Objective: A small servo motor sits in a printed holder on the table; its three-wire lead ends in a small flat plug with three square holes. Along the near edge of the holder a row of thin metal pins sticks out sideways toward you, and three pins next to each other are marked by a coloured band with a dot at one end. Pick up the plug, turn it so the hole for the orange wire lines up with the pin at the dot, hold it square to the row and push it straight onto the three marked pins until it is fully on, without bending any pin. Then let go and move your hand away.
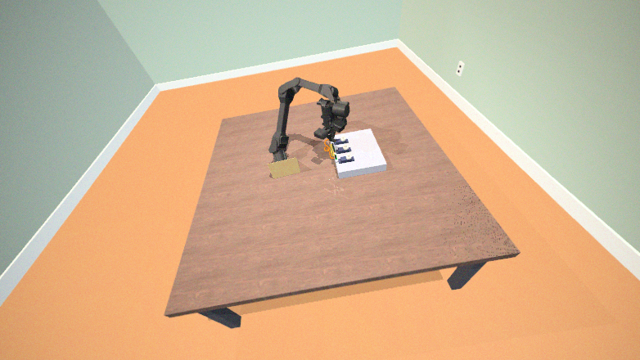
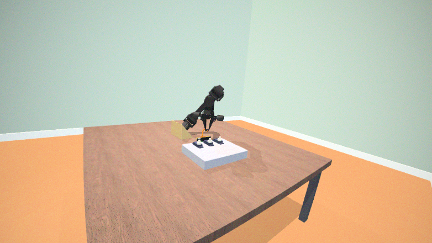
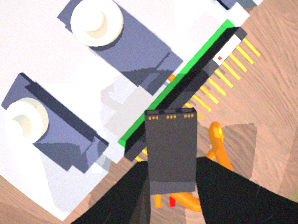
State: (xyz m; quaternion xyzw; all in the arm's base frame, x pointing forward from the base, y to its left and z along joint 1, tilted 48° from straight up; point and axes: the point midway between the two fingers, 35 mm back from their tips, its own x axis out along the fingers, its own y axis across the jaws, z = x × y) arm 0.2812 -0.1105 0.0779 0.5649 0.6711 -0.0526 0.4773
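The dark flat plug (image 3: 171,150) is held between my fingertips; orange and red wires leave its back. My gripper (image 1: 332,138) (image 2: 206,130) (image 3: 172,169) is shut on it, above the near edge of the white holder (image 1: 367,150) (image 2: 214,153) (image 3: 65,197). In the wrist view the plug's front overlaps the lower-left part of the pin row's dark base, and it stands at a slant to the row. The yellow pins (image 3: 231,75) point down-right. The white band (image 3: 230,48) with a red dot is near the row's upper-right end, away from the plug. The plug's height above the pins cannot be told.
Dark blue servos (image 1: 346,159) (image 2: 198,144) (image 3: 127,47) with white horns stand on the holder. A green strip (image 3: 200,52) runs behind the pin row. The orange lead (image 1: 326,145) (image 3: 220,145) loops beside the plug. A yellowish block (image 1: 284,168) (image 2: 179,131) stands by the arm's base.
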